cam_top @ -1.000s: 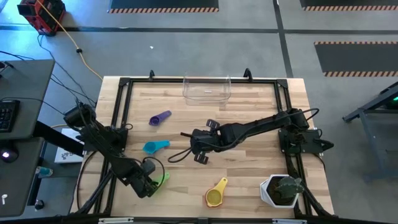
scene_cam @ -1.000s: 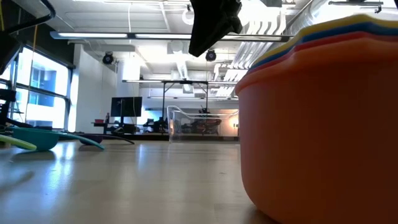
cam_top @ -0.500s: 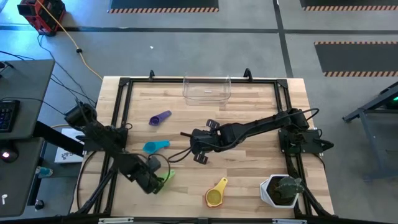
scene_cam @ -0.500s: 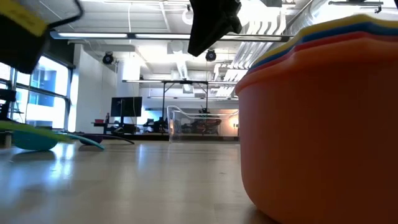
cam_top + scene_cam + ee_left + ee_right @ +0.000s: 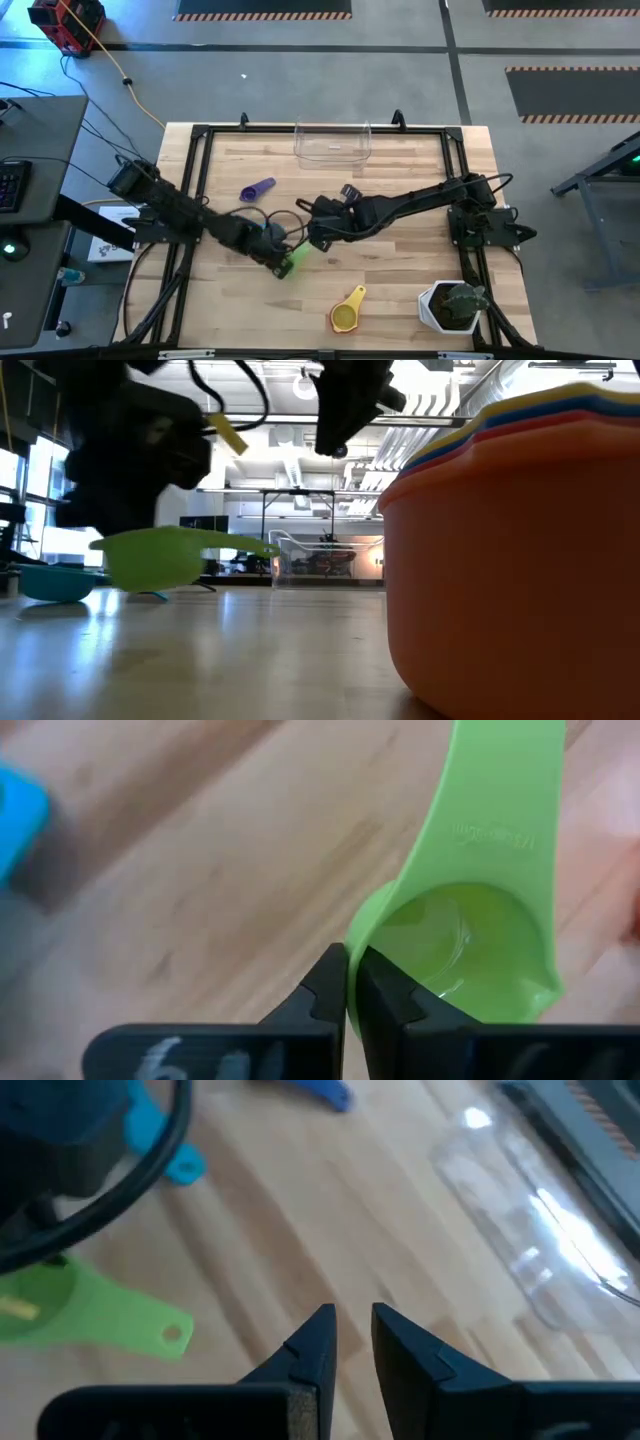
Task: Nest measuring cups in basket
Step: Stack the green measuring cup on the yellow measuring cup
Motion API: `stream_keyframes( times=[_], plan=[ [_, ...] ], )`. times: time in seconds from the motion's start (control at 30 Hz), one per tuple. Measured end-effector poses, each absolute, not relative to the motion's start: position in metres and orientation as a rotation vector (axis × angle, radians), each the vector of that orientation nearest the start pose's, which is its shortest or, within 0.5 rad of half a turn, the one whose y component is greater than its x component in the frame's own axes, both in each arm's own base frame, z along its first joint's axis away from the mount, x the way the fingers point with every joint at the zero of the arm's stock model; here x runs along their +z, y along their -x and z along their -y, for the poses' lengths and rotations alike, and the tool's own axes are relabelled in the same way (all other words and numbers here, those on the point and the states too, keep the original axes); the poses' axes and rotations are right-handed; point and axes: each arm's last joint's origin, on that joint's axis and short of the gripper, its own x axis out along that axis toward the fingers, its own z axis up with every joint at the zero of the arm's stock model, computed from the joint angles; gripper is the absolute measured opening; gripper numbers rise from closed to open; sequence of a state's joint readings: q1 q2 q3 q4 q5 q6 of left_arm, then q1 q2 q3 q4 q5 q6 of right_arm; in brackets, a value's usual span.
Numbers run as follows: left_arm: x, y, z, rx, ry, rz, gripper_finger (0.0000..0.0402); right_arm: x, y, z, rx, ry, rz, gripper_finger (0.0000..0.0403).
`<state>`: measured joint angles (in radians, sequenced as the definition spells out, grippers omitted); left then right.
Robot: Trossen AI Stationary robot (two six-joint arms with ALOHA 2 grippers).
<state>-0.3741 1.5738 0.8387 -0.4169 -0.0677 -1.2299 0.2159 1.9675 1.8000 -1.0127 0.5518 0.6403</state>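
My left gripper (image 5: 282, 262) is shut on the green measuring cup (image 5: 291, 261) near the table's middle; the cup hangs above the wood in the low view (image 5: 160, 557). My right gripper (image 5: 308, 222) hovers just beyond it, slightly open and empty (image 5: 348, 1330). The purple cup (image 5: 257, 190) lies on the table at the far left. The light blue cup (image 5: 50, 580) sits on the table, mostly hidden under my left arm in the high view. A nested stack with a yellow cup on top (image 5: 347, 312) sits near the front edge. The clear basket (image 5: 332, 142) stands at the far edge. My left gripper pinches the rim of the green cup's bowl (image 5: 352, 952), on the side opposite the handle, one finger inside the bowl and one outside. The cup is lifted clear of the table, about level, its handle (image 5: 250, 546) pointing away from the gripper.
A white pot with a green plant (image 5: 452, 305) stands at the near right corner. The stacked cups fill the low view's right side (image 5: 520, 560). Black frame rails run along the table's edges. Bare wood lies between the grippers and the basket.
My left gripper has gone from the near left corner toward the table's middle, carrying the green cup, which has been lifted clear of the table. My right gripper has turned a little and kept about its place.
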Motion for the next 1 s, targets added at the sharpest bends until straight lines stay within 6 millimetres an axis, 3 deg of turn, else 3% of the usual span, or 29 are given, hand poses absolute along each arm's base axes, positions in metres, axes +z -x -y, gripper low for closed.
stream_keyframes(
  times=[0.23, 1.0],
  plan=[
    [0.161, -0.273, 0.085, 0.413, 0.845, -1.08, 0.0005, 0.278, -0.401, -0.057, -0.666, -0.182, -0.981, 0.0059],
    [0.149, -0.277, 0.095, 0.333, 0.822, -1.138, 0.0021, 0.278, -0.401, -0.056, -0.683, -0.188, -0.982, 0.0059]
  ],
)
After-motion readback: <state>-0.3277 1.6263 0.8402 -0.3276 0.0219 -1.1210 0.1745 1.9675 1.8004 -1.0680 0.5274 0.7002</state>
